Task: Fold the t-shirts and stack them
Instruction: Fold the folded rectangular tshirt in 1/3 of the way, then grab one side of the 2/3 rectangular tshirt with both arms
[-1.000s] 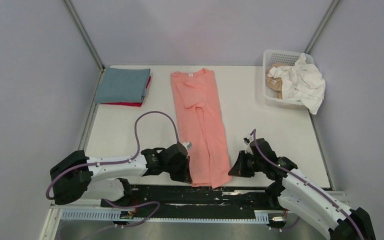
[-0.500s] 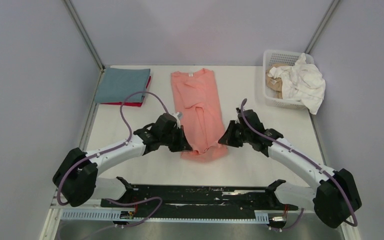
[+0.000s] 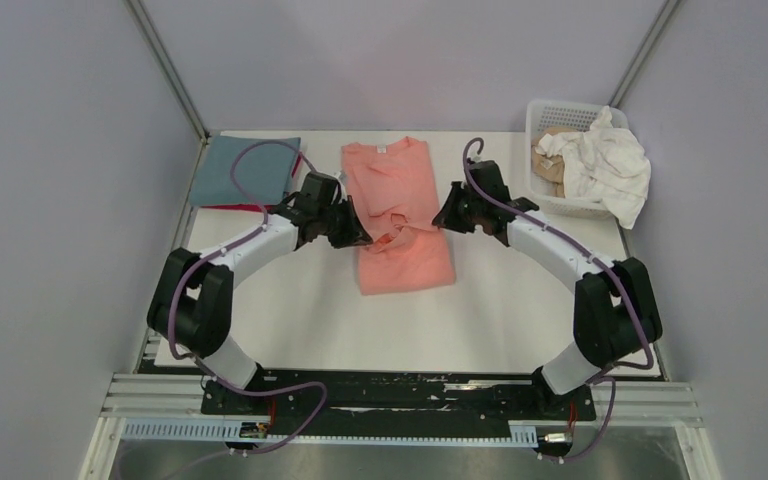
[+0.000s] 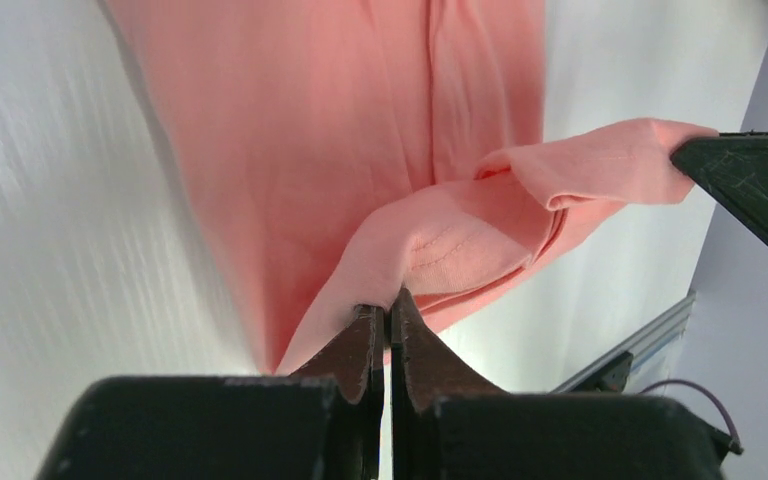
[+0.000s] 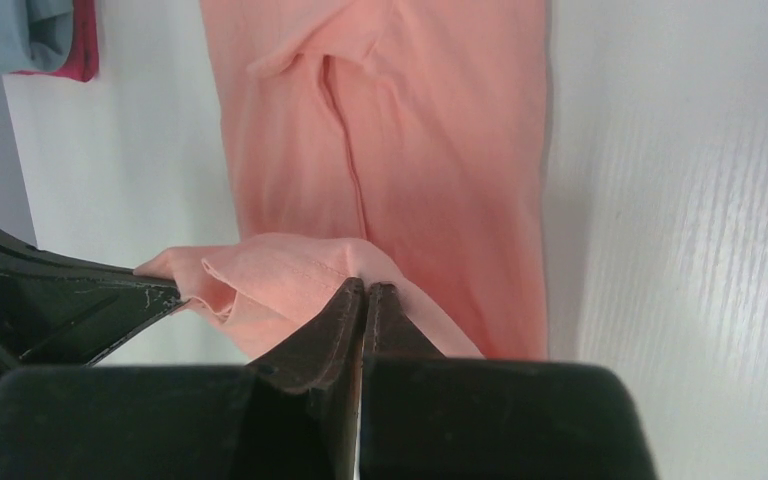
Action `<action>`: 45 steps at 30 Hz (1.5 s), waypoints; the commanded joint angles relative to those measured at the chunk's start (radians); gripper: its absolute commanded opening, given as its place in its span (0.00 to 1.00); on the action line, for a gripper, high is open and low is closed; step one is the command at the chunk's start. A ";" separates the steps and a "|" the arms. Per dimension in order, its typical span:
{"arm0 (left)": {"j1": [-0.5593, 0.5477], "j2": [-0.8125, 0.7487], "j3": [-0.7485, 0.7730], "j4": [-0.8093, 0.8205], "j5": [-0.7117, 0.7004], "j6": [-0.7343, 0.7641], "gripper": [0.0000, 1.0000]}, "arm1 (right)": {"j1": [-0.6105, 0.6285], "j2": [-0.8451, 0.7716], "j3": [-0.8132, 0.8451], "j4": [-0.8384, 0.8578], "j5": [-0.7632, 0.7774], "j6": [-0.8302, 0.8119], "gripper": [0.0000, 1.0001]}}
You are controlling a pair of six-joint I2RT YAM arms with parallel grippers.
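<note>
Overhead, the salmon pink t-shirt (image 3: pixel 405 265) is seen at the centre of the table (image 3: pixel 280 300). Its collar is toward the top of the frame and its lower part is doubled up over itself. The left gripper (image 3: pixel 358 236) is placed at the shirt's left edge and the right gripper (image 3: pixel 440 220) at its right edge, both level with the raised hem. A folded grey-blue t-shirt (image 3: pixel 245 170) is laid on a red t-shirt (image 3: pixel 240 207) in the upper left. In the upper right, a white t-shirt (image 3: pixel 610 165) is draped over the rim of the basket (image 3: pixel 550 108), and a tan t-shirt (image 3: pixel 550 165) is lodged beside it.

From the left wrist, the jaws are found pressed fully together at lower centre, with a stitched corner of the pink hem clamped between them. The held cloth is carried across to the right gripper's dark finger at the right edge of the frame. The rest of the shirt is spread flat across the upper part.

From the right wrist, the jaws are likewise found closed tight at lower centre on a pinch of the pink hem. The lifted fold is drawn leftward to the left gripper at the left edge. The grey-blue and red shirts are noted in the upper left corner.
</note>
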 commanded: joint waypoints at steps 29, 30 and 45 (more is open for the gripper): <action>0.161 0.215 0.276 -0.008 -0.019 0.052 1.00 | -0.122 0.346 0.314 0.126 -0.157 -0.143 1.00; 0.160 0.194 0.250 0.000 -0.022 0.048 1.00 | -0.116 0.317 0.284 0.126 -0.152 -0.148 1.00; 0.063 0.024 -0.166 0.135 0.030 -0.061 0.98 | -0.073 0.045 -0.163 0.121 -0.124 -0.085 1.00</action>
